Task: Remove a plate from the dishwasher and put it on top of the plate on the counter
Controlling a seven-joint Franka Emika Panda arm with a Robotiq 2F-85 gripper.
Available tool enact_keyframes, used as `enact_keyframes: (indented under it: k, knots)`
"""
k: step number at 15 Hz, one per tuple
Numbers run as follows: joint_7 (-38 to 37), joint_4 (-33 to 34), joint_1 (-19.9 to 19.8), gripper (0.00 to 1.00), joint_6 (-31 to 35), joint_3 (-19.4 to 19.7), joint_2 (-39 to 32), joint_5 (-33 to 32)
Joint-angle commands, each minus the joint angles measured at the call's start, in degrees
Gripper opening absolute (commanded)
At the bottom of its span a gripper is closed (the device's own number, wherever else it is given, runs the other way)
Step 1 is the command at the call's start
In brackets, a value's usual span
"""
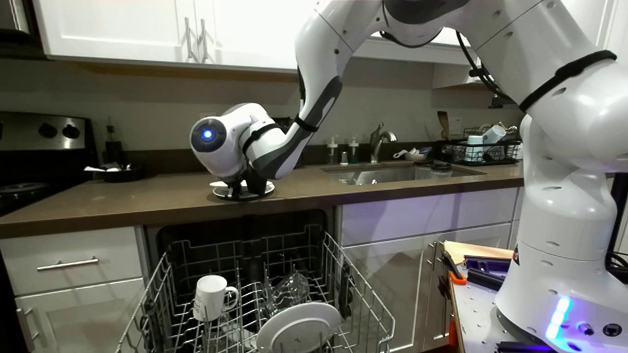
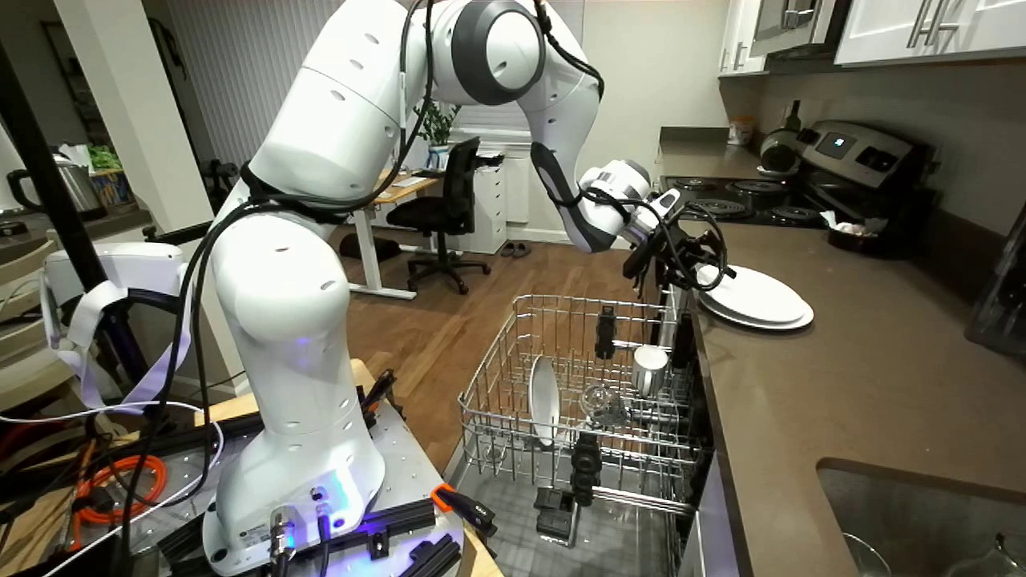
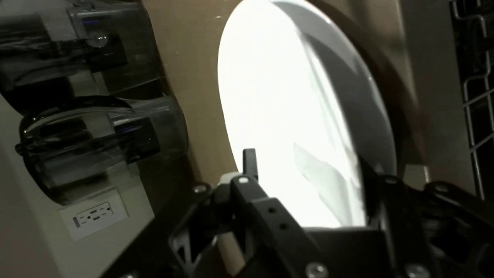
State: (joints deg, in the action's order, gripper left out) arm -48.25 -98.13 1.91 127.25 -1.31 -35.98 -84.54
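Two white plates lie stacked on the brown counter (image 2: 817, 401), close to its front edge. The upper plate (image 2: 761, 292) overlaps the lower plate (image 2: 773, 325) off-centre, as the wrist view also shows with the upper plate (image 3: 266, 96) and the lower plate (image 3: 359, 92). My gripper (image 3: 308, 170) is at their near end, its jaws spread apart either side of the upper plate; the right finger's tip is hard to see in the dark. Below the counter stands the dishwasher (image 1: 221, 225), its rack pulled out. Another plate (image 1: 299, 328) stands on edge in that rack.
The rack also carries a white mug (image 1: 211, 298) and a clear glass (image 1: 293, 288). Dark glass vessels (image 3: 104, 143) stand behind the plates by the wall. A sink with a faucet (image 1: 377, 142) lies along the counter, and a stove (image 2: 725, 196) sits at its other end.
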Motion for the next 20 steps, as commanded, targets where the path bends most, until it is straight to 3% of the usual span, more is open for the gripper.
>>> enact_keyframes:
  k: [1,3,4,11,20]
  knots:
    - [4.9,1.5,-1.5,0.84,2.6,-0.3,-0.3,3.5]
    - [6.8,1.9,-2.1,0.98,3.5,-0.3,-0.2,5.3]
    - [7.8,2.1,-2.2,1.00,3.8,-0.2,-0.2,6.1]
    - [12.0,2.7,-2.1,1.00,5.3,0.8,-0.1,11.1]
    - [13.1,2.7,-2.0,1.00,5.3,1.3,0.4,12.7]
